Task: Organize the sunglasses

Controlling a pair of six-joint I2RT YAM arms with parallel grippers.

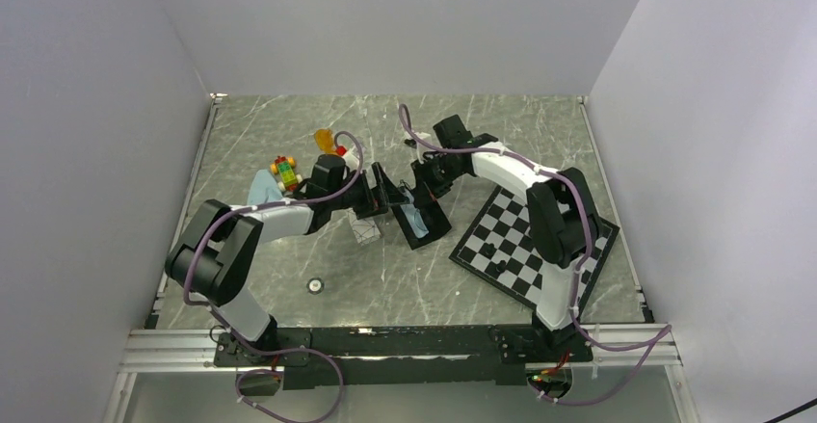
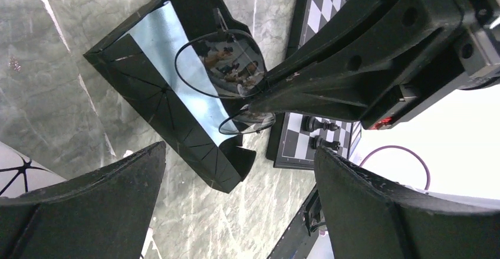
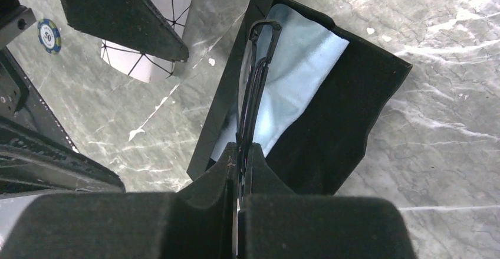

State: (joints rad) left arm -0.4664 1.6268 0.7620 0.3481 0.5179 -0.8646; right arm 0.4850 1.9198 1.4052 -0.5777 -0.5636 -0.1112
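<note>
Black right jaws, clenched on the wire pair (image 3: 252,88). The pinch falls between the two lenses (image 2: 219,64), apparently at or near the bridge. From the right wrist the frame appears edge-on, a thin line running away from the jaw tips over the case (image 3: 348,111). The case lies open near the middle of the counter (image 1: 289,278), lined with a pale blue cloth (image 3: 295,70). Whether the frame touches the cloth cannot be told.

Left jaws: released, spread wide just beside the case on its left, holding nothing. A white patterned case (image 3: 144,64) lies next to them.

Orange pair (image 1: 325,140): well apart from both jaws, toward the far edge of the counter, left of centre, near a small coloured toy (image 1: 284,167). A chessboard (image 1: 535,245) lies toward the right edge and a chip (image 1: 315,285) toward the near edge.

Handling, as judged: the wire pair is very light, springy and easily bent, and its lenses are smooth and liable to scratch. The bridge or a hinge corner is the soundest hold, since a temple arm would flex and let the frame swing. The orange plastic pair looks stiffer but slick and rounded. A pinch across its bridge, between the two lobes, should slip least.
</note>
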